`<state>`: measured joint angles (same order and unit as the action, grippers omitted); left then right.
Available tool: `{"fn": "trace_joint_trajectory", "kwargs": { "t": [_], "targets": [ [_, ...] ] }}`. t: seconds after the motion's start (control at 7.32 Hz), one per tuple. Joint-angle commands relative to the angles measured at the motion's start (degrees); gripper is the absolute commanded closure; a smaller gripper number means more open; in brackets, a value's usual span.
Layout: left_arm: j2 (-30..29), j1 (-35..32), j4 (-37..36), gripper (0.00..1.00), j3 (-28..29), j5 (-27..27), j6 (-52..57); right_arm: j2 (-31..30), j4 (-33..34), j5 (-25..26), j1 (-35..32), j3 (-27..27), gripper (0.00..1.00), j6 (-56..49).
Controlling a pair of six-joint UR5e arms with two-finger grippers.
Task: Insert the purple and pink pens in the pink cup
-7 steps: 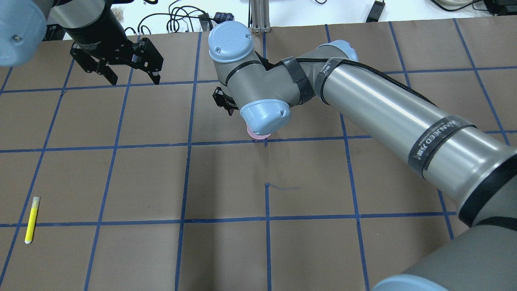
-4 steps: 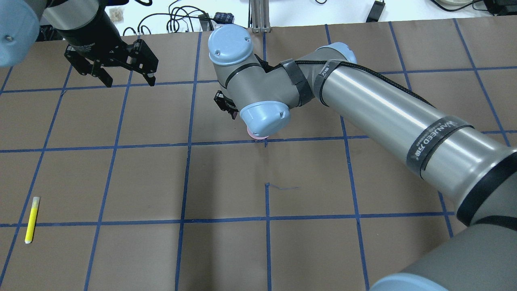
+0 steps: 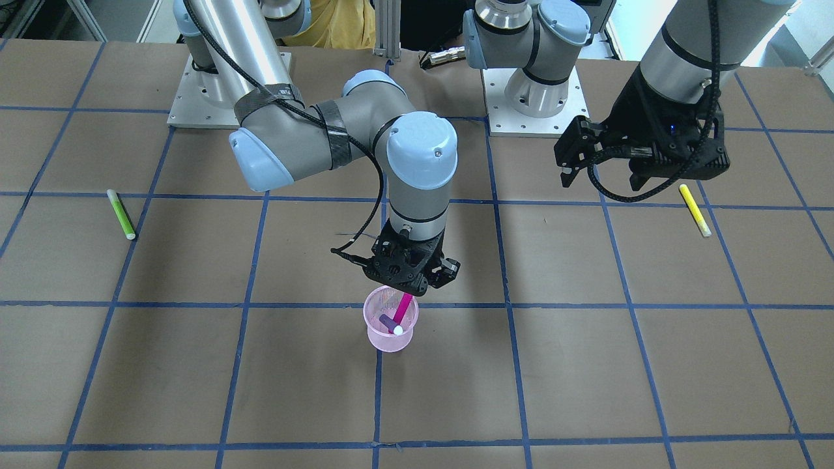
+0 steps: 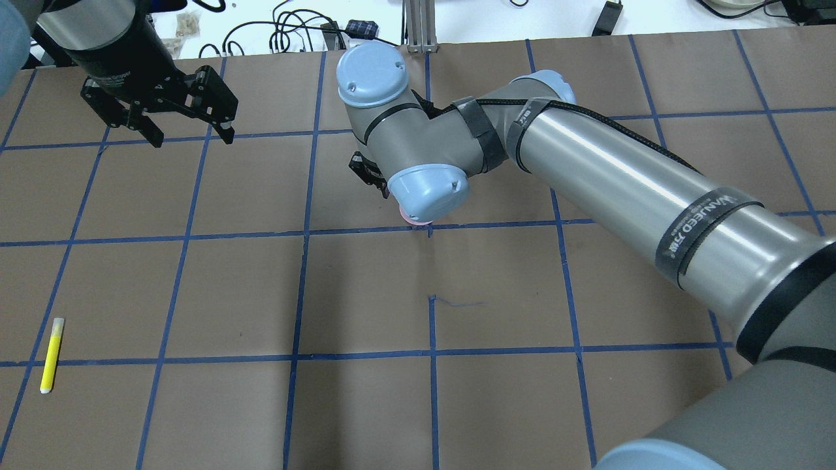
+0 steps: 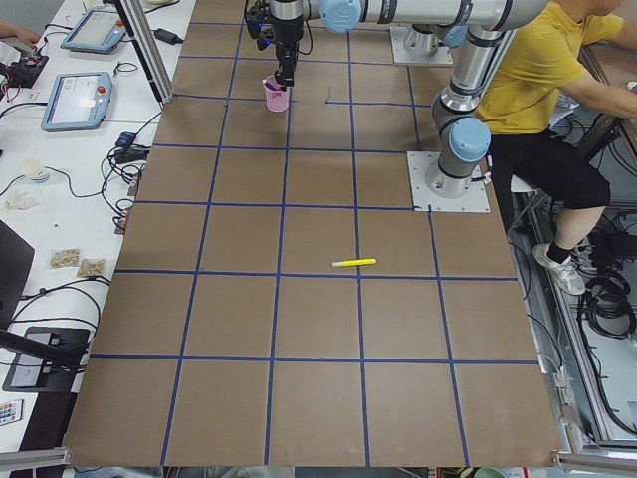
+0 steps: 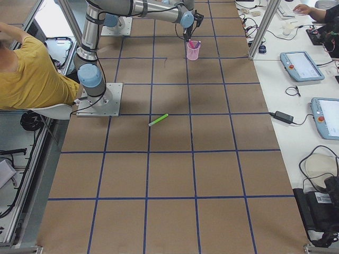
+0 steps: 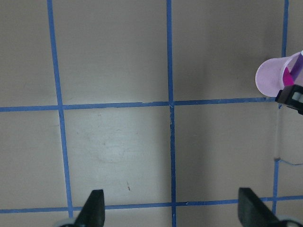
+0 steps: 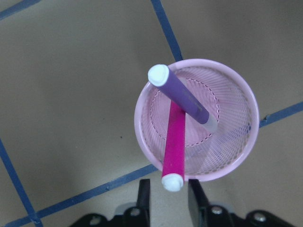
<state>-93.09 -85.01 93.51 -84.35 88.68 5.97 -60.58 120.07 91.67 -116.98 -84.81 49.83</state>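
A pink mesh cup (image 8: 236, 142) stands on a blue grid line near the table's middle (image 3: 389, 340). A purple pen (image 8: 184, 97) and a pink pen (image 8: 174, 142) both lean inside it, crossing each other. My right gripper (image 8: 169, 198) hangs straight above the cup (image 3: 414, 286). Its jaws stand a little wider than the pink pen's white cap, which rests on the cup's rim between them without touching them. My left gripper (image 4: 192, 138) is open and empty, high over the far left of the table. Its wrist view shows the cup (image 7: 270, 78) at the right edge.
A yellow pen (image 4: 51, 356) lies at the near left of the table. A green pen (image 3: 121, 213) lies on the robot's right side. An operator in a yellow shirt (image 5: 537, 70) sits behind the robot bases. Cables lie beyond the far edge.
My left gripper has moved further left and slightly towards the near edge, still open. My right wrist has shifted slightly over the cup.
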Motion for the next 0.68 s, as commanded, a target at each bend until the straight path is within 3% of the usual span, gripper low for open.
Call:
{"fn": "trace_joint_trajectory", "kwargs": {
  "t": [0.0, 0.27, 0.41, 0.55],
  "targets": [
    [0.4, 0.9, 0.4, 0.00, 0.3, -0.1, 0.1, -0.1, -0.1, 0.1, 0.0, 0.0, 0.74, -0.2],
    [0.4, 1.0, 0.4, 0.00, 0.0, -0.1, 0.1, -0.1, -1.4, 1.3, 0.0, 0.1, 0.73, -0.5],
    [0.4, 1.1, 0.4, 0.00, 0.0, -0.1, 0.3, -0.4, -1.9, 1.3, 0.2, 0.7, 0.52, -1.7],
    [0.4, 1.1, 0.4, 0.00, 0.1, -0.1, 0.3, -0.9, -1.9, 1.5, 0.4, 0.8, 0.01, -2.4]
  ]
}}
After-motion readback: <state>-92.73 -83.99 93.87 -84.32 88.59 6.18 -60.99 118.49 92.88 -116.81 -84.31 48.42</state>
